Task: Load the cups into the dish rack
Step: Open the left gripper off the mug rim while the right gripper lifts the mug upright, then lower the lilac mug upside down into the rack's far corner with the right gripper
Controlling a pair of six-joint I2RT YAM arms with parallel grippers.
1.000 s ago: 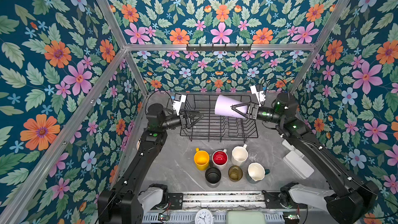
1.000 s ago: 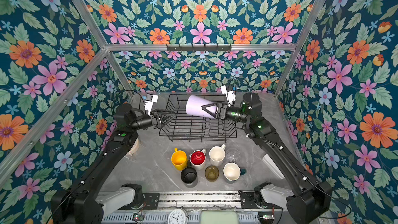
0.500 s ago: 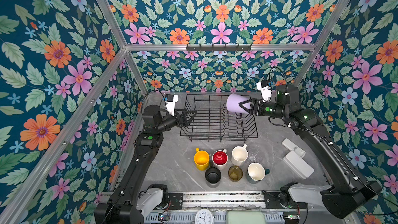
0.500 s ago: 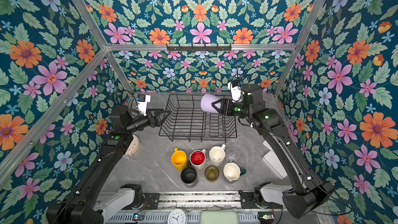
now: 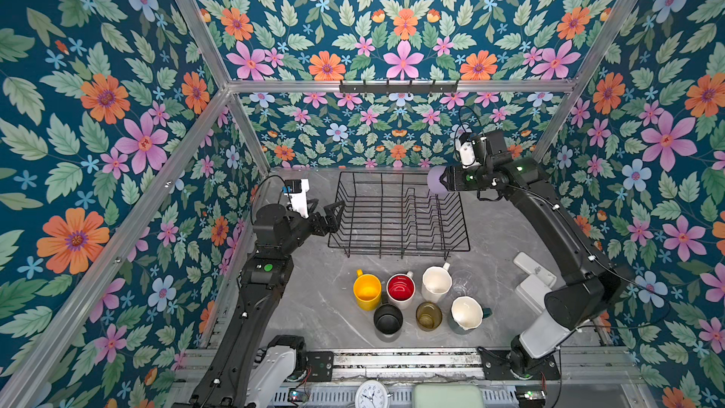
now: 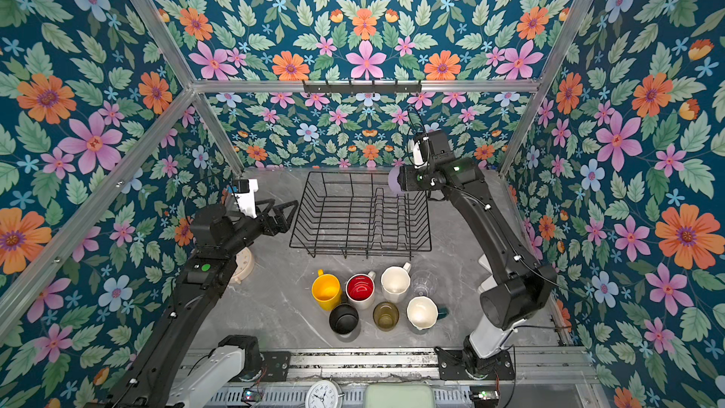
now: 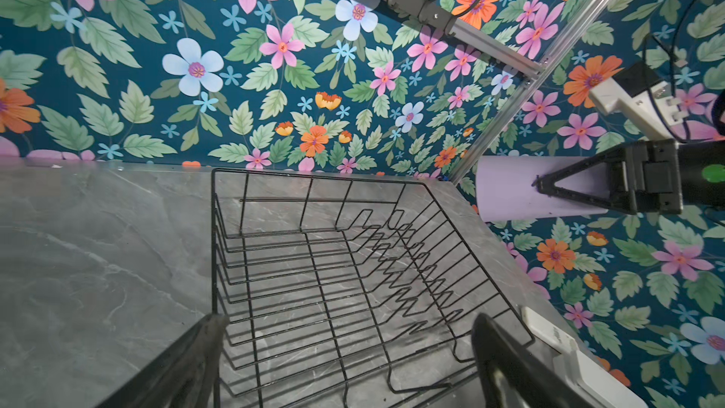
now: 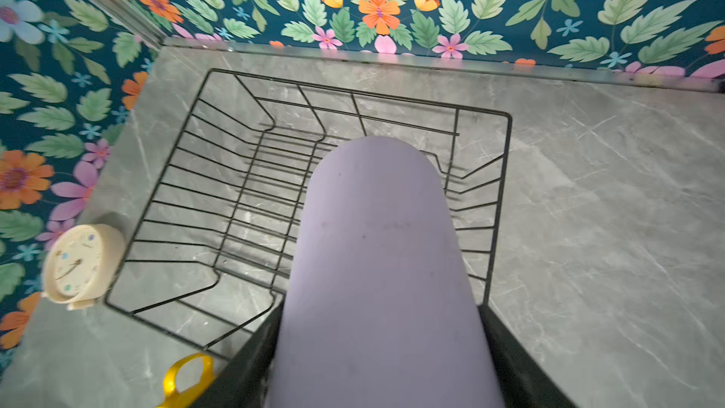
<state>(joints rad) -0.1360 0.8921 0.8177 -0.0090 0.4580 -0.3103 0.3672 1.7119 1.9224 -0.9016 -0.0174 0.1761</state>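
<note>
My right gripper [image 5: 445,182] is clamped on the lilac tumbler [image 5: 433,183], which lies sideways in the air over the dish rack's [image 5: 398,247] far right corner. From above, my arm hides most of it. My left gripper [image 5: 328,211] is wide apart by the rack's left side. The clear glass [image 5: 463,288] is faint, maybe touching the cream mug [image 5: 435,283].

No text can be read with certainty. Numerals are carried on the round clock face [image 5: 372,397] at the bottom edge of both top views, but they are too small. Dark print on the white device [image 5: 536,269] at right and a faint mark inside the white mug with red inside [image 5: 400,288] are illegible.
</note>
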